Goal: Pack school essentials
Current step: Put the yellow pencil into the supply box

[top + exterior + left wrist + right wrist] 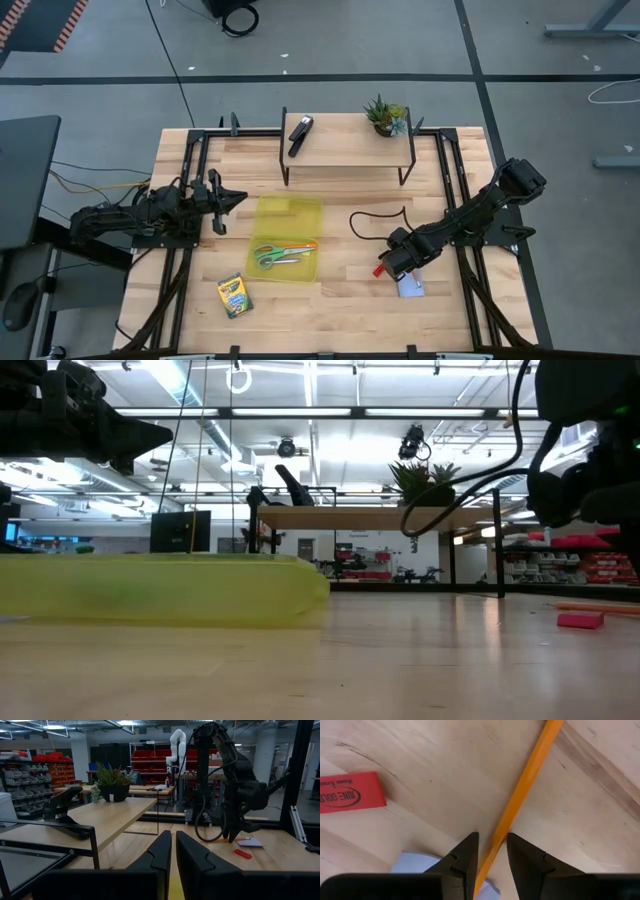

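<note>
My right gripper (393,262) (492,852) hangs low over the table's right half, pointing down. It is narrowly open, with one finger on each side of the yellow pencil (530,775). The pencil lies flat, its near end over the pale blue notepad (412,862) (410,286). The small red piece (350,794) (380,270) lies beside it on the wood. The green-handled scissors (272,256) and the orange pen (300,245) lie in the yellow tray (290,215). The crayon box (235,296) lies in front of the tray. My left gripper (232,200) (173,855) is shut and hovers left of the tray.
A low wooden shelf (345,150) at the far edge carries the black stapler (300,133) and the small potted plant (386,116). My right arm's black cable (375,215) loops in the air above the table between the shelf and my right gripper. Bare wood lies between the tray and the notepad.
</note>
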